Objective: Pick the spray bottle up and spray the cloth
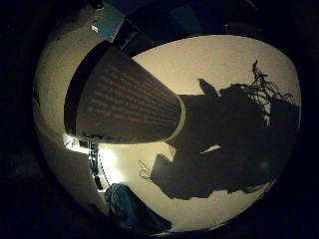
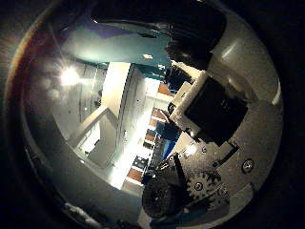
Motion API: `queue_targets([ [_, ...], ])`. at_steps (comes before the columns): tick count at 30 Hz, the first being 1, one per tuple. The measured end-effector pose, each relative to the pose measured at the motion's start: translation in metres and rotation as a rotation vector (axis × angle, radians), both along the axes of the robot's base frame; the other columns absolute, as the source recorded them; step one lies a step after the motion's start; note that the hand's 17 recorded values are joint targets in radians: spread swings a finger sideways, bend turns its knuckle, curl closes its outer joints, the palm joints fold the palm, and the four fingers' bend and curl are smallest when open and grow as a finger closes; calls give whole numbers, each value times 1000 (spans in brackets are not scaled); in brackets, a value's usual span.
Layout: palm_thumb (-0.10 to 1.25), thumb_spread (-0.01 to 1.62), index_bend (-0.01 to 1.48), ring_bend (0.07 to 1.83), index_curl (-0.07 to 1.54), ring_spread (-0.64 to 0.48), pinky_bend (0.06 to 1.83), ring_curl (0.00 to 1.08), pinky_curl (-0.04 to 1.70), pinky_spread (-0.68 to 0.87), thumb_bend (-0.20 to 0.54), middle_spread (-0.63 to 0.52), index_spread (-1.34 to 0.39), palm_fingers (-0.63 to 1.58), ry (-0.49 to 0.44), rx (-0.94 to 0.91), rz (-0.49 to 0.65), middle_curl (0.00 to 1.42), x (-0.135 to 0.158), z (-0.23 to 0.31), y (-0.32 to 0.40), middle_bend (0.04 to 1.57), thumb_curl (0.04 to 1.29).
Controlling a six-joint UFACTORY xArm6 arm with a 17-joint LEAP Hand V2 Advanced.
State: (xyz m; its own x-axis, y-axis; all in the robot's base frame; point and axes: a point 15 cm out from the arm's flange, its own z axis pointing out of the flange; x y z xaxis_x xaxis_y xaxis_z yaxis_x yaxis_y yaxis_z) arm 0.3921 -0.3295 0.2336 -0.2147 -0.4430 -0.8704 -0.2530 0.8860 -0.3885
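The spray bottle's body (image 1: 122,100), pale with a printed label, fills much of the right little finger side palm view, so it is very close to the palm. It stands on a white table (image 1: 239,70). A blue cloth-like thing (image 1: 128,207) lies on the table at the bottom of that view. White, black and geared parts of my hand (image 2: 205,110) show in the right thumb side palm view. That view does not show the bottle. I cannot tell how the hand stands on the bottle.
The dark shadow of the hand and arm (image 1: 234,134) falls on the table beside the bottle. The right thumb side palm view looks out into the room, with a bright lamp (image 2: 69,74) and pale walls and beams (image 2: 114,105).
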Motion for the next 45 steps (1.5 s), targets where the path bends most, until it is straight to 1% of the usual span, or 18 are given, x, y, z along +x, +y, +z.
queue_targets([
  [3,1134,1108,1065,1356,698,-155,1450,556,406,-205,-10,-110,-186,1285,-26,-36,51,653,3,24,9,1220,511],
  [5,1138,1090,1082,1379,689,-151,1455,559,433,-196,-10,-98,-182,1275,-11,-69,91,646,0,30,14,1235,542],
  [8,1124,1074,1103,1394,682,-150,1452,559,462,-188,-13,-93,-179,1263,33,-122,185,637,-9,42,26,1252,570],
  [11,1114,1068,1116,1406,673,-150,1443,559,488,-186,-12,-90,-177,1257,86,-173,308,627,-20,54,40,1265,597],
  [15,1102,1056,1132,1412,665,-149,1428,557,518,-186,-12,-88,-176,1253,153,-239,509,615,-33,87,60,1280,627],
  [19,1095,1051,1138,1419,658,-149,1415,554,541,-187,-12,-88,-175,1251,191,-266,655,606,-41,120,79,1288,647],
  [23,1090,1051,1143,1425,652,-149,1406,552,566,-190,-11,-87,-174,1250,260,-330,771,598,-40,134,102,1294,666],
  [28,1085,1058,1149,1429,646,-148,1391,550,589,-192,-11,-87,-174,1251,350,-437,928,592,-30,146,158,1302,679],
  [34,1073,1061,1159,1432,642,-148,1376,548,614,-194,-12,-87,-174,1250,503,-574,1151,588,-25,139,230,1307,692],
  [37,1070,1060,1160,1433,640,-148,1370,547,624,-195,-11,-87,-174,1249,612,-659,1257,587,-26,128,262,1308,699],
  [42,1068,1060,1160,1434,638,-156,1362,546,638,-196,-11,-87,-175,1248,796,-873,1339,585,-19,114,293,1310,706],
  [45,1067,1061,1158,1434,638,-157,1357,545,645,-197,-11,-86,-176,1250,872,-979,1364,584,-12,109,313,1313,710],
])
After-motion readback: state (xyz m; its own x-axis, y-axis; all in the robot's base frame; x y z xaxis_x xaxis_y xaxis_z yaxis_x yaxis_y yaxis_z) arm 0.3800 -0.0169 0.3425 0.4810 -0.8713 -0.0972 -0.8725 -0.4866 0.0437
